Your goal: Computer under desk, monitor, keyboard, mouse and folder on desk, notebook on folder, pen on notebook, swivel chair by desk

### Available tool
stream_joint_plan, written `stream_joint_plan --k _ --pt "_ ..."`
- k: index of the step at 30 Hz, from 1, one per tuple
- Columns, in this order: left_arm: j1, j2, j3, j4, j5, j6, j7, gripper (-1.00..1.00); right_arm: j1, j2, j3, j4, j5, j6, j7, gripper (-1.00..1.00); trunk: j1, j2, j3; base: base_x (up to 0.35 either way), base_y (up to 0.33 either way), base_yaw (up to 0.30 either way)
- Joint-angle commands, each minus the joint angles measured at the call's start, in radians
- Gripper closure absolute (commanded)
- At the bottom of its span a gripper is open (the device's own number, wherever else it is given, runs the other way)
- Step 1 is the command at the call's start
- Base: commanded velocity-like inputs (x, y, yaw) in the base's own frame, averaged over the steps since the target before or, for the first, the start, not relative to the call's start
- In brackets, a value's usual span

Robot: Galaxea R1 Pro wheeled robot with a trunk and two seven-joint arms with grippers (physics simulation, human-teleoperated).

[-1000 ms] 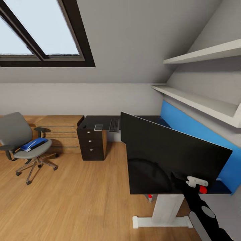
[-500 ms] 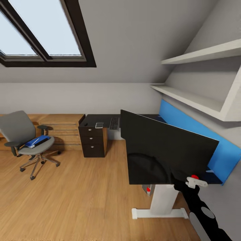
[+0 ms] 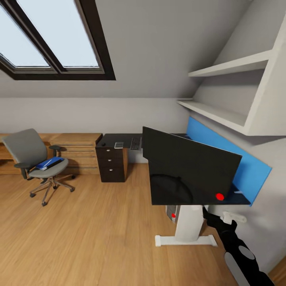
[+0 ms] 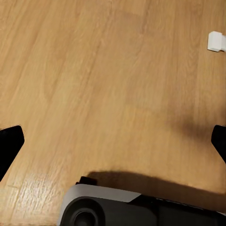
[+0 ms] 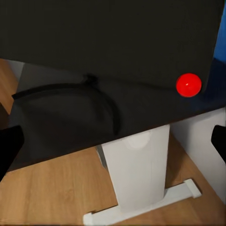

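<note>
From the head camera, the right gripper [image 3: 216, 219] hangs low beside the white pedestal leg [image 3: 190, 223] of the long glossy black desk [image 3: 186, 190], its white bracket just under the near desk edge; how far its fingers are parted cannot be told here. Just above and ahead of it stands the very wide black-fronted monitor [image 3: 186, 167], upright on the desktop, its long axis running away from the gripper toward the back wall, a red dot at its near lower corner. The small silver-grey computer tower [image 3: 172, 212] with a red light sits under the desk, just left of the leg. Far beyond, the slim dark keyboard [image 3: 136, 143] and a small grey notebook [image 3: 118, 145] lie on the desk's far end. Well off to the left, across open light wood floor [image 3: 91, 230], the grey upholstered swivel chair [image 3: 37, 161] carries the flat bright blue folder [image 3: 49, 163] on its seat.

At the left wrist, the left gripper [image 4: 113, 143] spreads wide with nothing between its dark fingertips [image 4: 9, 143], bare floor below.

At the right wrist, the fingers [image 5: 9, 146] stand wide apart, empty, facing the desk edge, the monitor's curved black foot and the white leg.
</note>
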Motion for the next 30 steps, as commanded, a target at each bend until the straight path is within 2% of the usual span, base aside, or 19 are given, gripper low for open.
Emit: stream_joint_plan --k 1,9,30 --pt "-0.001 0.000 -0.005 0.001 0.011 -0.003 -0.006 -1.00 -0.001 -0.001 0.003 -0.001 -0.006 0.003 -0.008 -1.00 0.000 -0.002 -0.002 -0.248 -0.080 0.000" --pt "-0.001 -0.001 -0.006 0.001 0.010 -0.004 -0.006 -1.00 -0.001 -0.003 0.000 0.006 -0.006 0.003 -0.009 -1.00 0.000 -0.002 -0.002 -0.118 -0.045 0.000" --pt "-0.001 -0.005 -0.006 0.000 0.012 -0.005 -0.004 -1.00 -0.001 -0.006 -0.003 0.011 -0.006 0.003 -0.011 -1.00 0.000 -0.002 -0.002 -0.009 -0.003 0.000"
